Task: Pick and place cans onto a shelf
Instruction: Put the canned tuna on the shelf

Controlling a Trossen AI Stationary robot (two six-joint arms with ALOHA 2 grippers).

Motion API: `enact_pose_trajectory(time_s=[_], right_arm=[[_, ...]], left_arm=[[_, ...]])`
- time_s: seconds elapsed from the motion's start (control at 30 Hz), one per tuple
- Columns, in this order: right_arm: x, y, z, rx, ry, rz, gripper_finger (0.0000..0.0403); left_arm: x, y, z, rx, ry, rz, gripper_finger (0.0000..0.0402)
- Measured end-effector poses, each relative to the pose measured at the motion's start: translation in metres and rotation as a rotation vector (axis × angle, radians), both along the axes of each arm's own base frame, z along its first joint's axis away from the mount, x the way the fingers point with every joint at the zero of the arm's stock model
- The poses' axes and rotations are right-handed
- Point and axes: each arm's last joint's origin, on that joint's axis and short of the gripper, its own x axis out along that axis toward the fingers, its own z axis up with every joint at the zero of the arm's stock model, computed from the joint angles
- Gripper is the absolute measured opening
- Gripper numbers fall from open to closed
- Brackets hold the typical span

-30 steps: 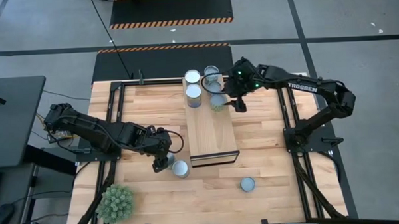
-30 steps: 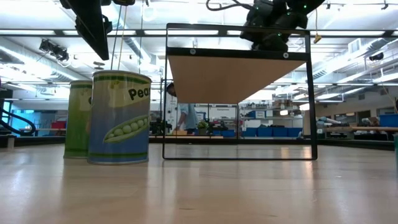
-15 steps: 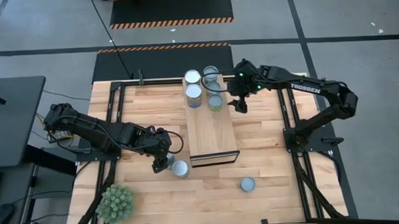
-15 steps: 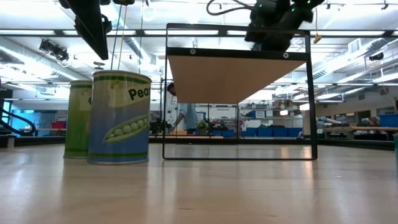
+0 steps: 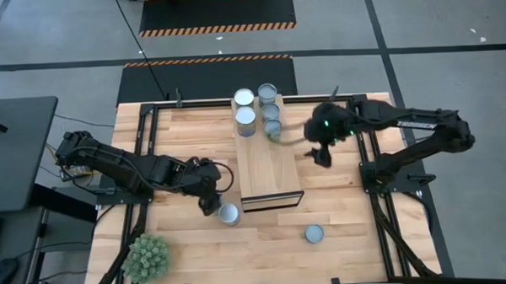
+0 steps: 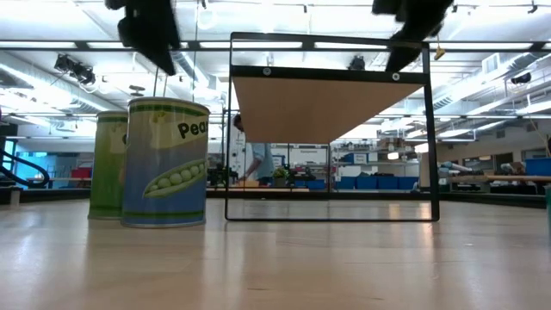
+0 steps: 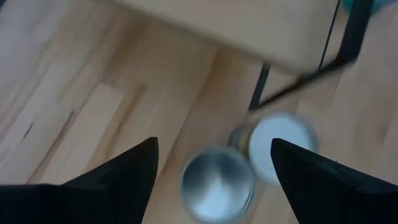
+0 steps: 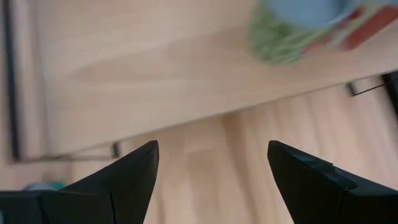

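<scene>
Right gripper (image 5: 319,153): fingers spread wide, nothing between them. It hung off the right side of the shelf (image 5: 269,162), over bare table (image 5: 339,198), towards the right edge. One second before it had been at the shelf's far end, right beside the newest can; since then it had drawn away to the right and towards the near edge, leaving that can standing. Judgement: release completed, arm clear of the row.

Left gripper (image 5: 209,201): jaws open wide, empty, above the two cans by the shelf's near left corner. In the left wrist view the nearer can (image 7: 217,183) lay between the fingertips (image 7: 134,163) and the second can (image 7: 278,146) just beyond it, touching or nearly so. The gripper had shifted slightly over the last second. Judgement: lining up for a grasp, not yet closed.

Cans on shelf: five (image 5: 269,112), clustered at its far end, all upright as far as could be told. Off the shelf: the two at the left gripper, and one can (image 5: 314,233) alone near the near edge, right of centre.

Judgement: five placed, three visible ones left; the left arm's pick looked next, and the neighbouring can crowded that grasp.

Plant (image 5: 146,257) at near left corner, untouched.
</scene>
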Motion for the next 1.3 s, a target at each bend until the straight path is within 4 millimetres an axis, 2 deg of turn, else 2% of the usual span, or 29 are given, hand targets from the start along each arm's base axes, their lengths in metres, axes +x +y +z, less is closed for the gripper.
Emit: enact_pose_trajectory(time_s=[0.2,0.4,0.6,0.8,1.13,1.3], right_arm=[[-0.016,0.042,0.002,-0.011,0.064,0.028,0.0308],[-0.034,0.071,0.003,0.042,0.08,0.048,0.0308],[-0.049,0.1,-0.014,0.103,0.027,0.058,0.0308],[-0.055,0.131,-0.035,0.104,-0.02,0.045,0.0308],[-0.055,0.179,-0.062,-0.054,-0.048,0.107,0.0308],[-0.051,0.201,-0.084,-0.119,0.003,0.132,0.031]], left_arm=[[0.006,-0.001,0.004,-0.033,-0.092,0.066,0.0315],[0.006,-0.001,0.004,-0.092,-0.108,0.15,0.0315],[0.006,-0.001,0.004,-0.142,-0.122,0.223,0.0315],[0.006,-0.001,0.004,-0.153,-0.126,0.238,0.0315],[0.007,-0.002,0.004,-0.172,-0.119,0.226,0.0315],[0.007,-0.002,0.004,-0.174,-0.118,0.224,0.0315]])
